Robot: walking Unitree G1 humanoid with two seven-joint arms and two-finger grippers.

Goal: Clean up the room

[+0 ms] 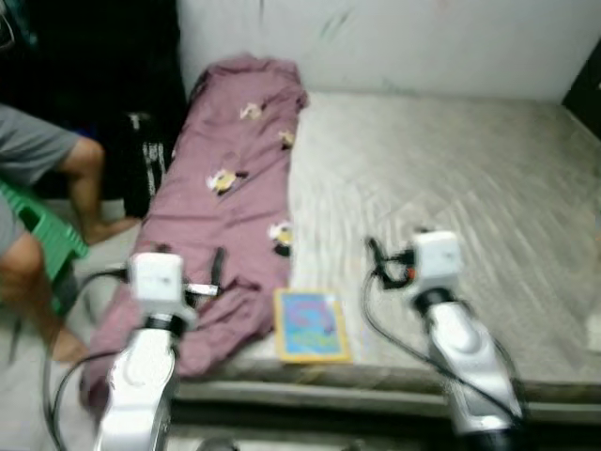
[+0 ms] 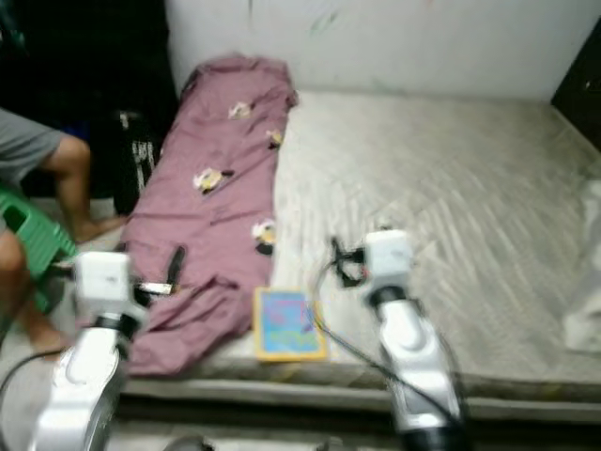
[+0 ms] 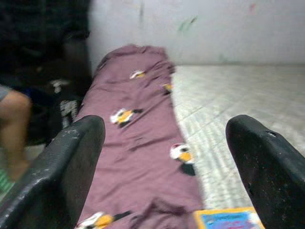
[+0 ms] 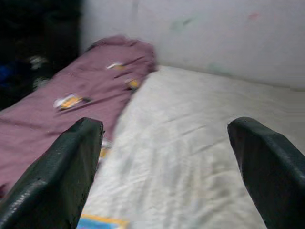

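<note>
Item: bedroom, tidying barely begun, judged from how things lay.

Mattress (image 1: 451, 178): bare, quilted, pale grey, set against a white wall (image 1: 394, 38). No sheet was spread over it.

Blanket (image 1: 225, 188): mauve, printed with small cartoon figures, lying in a long rumpled strip down the mattress's left side, its near end spilling over the edge toward the floor. Not folded, not spread.

Book (image 1: 311, 325): thin, yellow-bordered with a blue cover, flat on the mattress at its near edge, just beside the blanket's lower folds. Not put away.

Left gripper (image 3: 164, 162): held above the blanket's near end, fingers spread wide, nothing between them. In the left wrist view it looked along the blanket, with a corner of the book low in the picture.

Right gripper (image 4: 167, 167): held over the bare mattress to the right of the book, fingers likewise spread wide and empty.

Person: seated at the left of the bed on a green stool (image 1: 42, 235), bare legs (image 1: 89, 183) and grey shorts showing; well apart from both arms.

Dark bags or clothing (image 1: 141, 150): heaped between the person and the bed; too blurred to name further.

Assessment: nothing appeared gathered or stowed. The blanket and book remained to be dealt with; the left arm seemed best placed for the blanket. Pictures were soft, so finer clutter could not be told.
</note>
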